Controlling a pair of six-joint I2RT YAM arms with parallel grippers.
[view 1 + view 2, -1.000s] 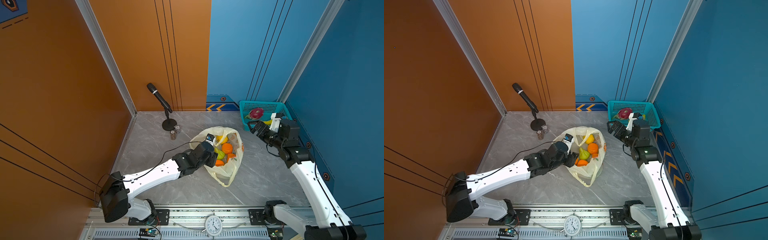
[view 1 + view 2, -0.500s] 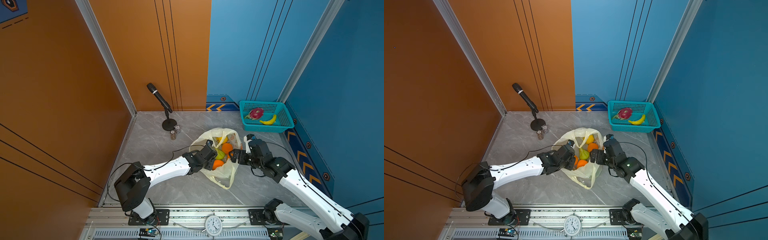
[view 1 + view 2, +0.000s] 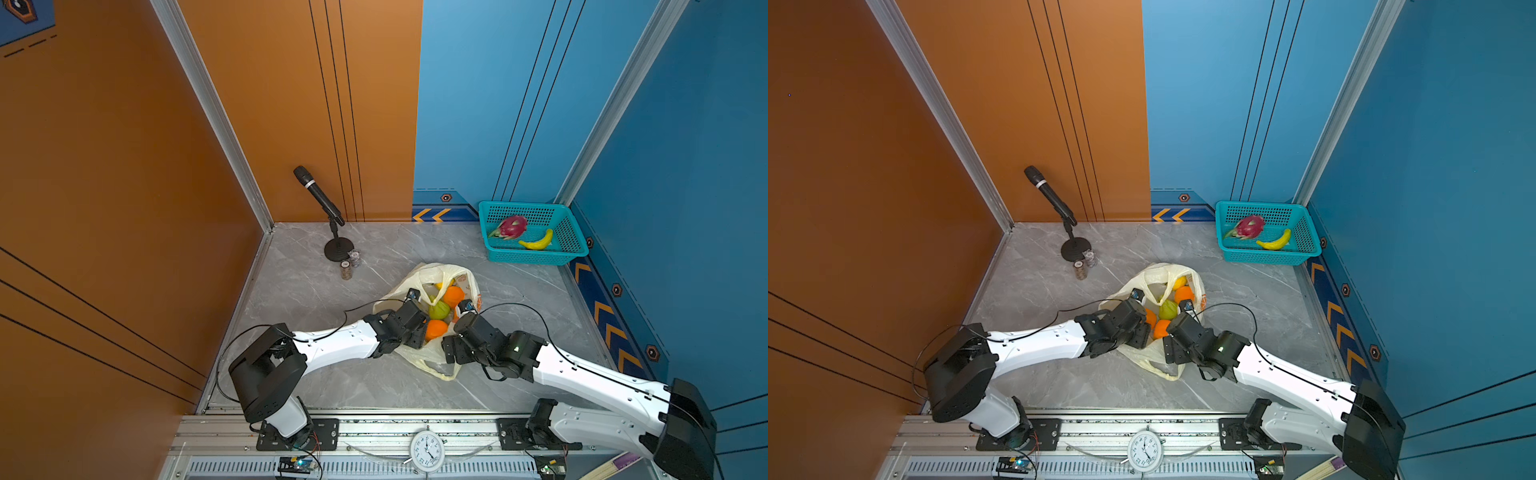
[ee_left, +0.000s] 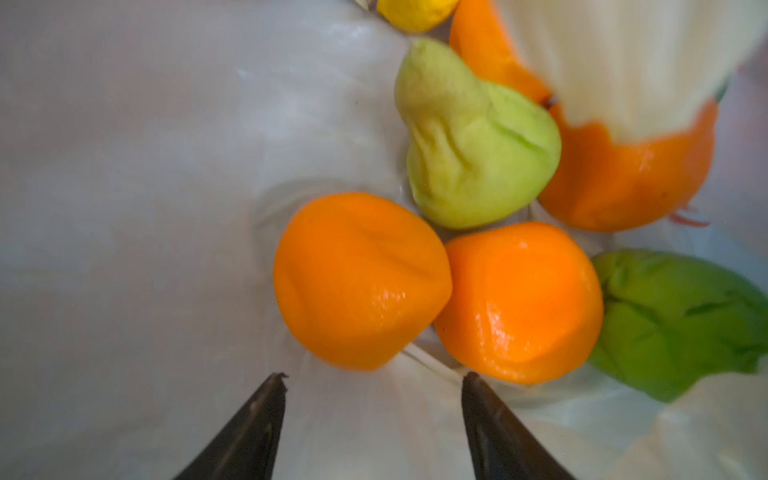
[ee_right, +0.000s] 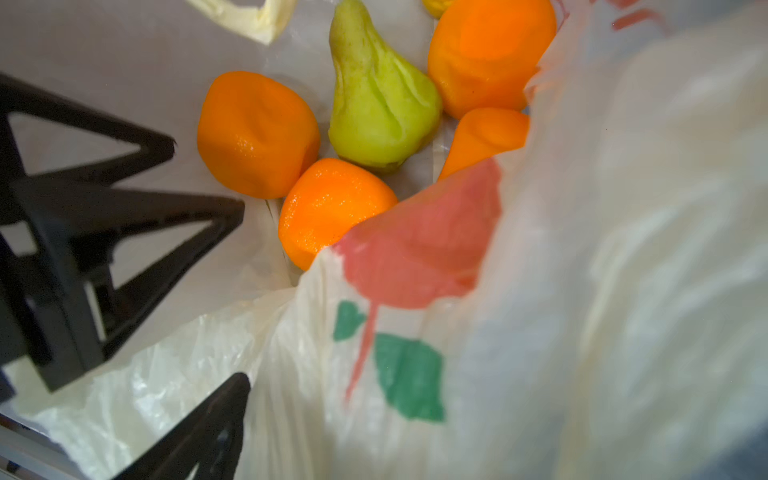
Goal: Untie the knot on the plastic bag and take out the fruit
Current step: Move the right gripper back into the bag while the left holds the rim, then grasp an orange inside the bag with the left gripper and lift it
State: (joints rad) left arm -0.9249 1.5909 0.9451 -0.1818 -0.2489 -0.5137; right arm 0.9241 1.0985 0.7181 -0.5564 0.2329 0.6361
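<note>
Left wrist view, entry one: we list the left gripper (image 4: pixel 372 380), its dark fingertips (image 4: pixel 266 415) spread apart with nothing between them, inside the plastic bag (image 4: pixel 124 208). Just beyond the tips lie two oranges (image 4: pixel 361 282), touching each other. Past them are a pale green pear-shaped fruit (image 4: pixel 469 141) and a third orange half under bag film. A darker green fruit (image 4: pixel 681 320) sits beside the second orange.

Entry two: the right gripper (image 3: pixel 452 332) has its jaws standing wide. In the right wrist view we see one finger (image 5: pixel 208 424) outside the bag's printed wall. Blurred film hides the other finger, and we see nothing gripped.

Entry three, surface: the bag lies with its mouth open on a grey marbled tabletop (image 3: pixel 353 386), and a loose handle loop (image 3: pixel 440 376) trails from it toward the front rail.

Entry four, room, well away from the fingers:
- A teal basket (image 3: pixel 528 259) in the far corner holds a pink dragon fruit (image 3: pixel 513 226) and a banana (image 3: pixel 538 241).
- A microphone (image 3: pixel 318 195) stands on its stand.
- The wall panels are orange and blue.

Entry five, pose: both arms reach low and forward from the rail. They converge on the bag, wrists facing each other across the fruit.

Entry six, change: a second ago the right gripper hung at the basket, and now it is at the bag wall. The left gripper was above the bag and has come down into it.
</note>
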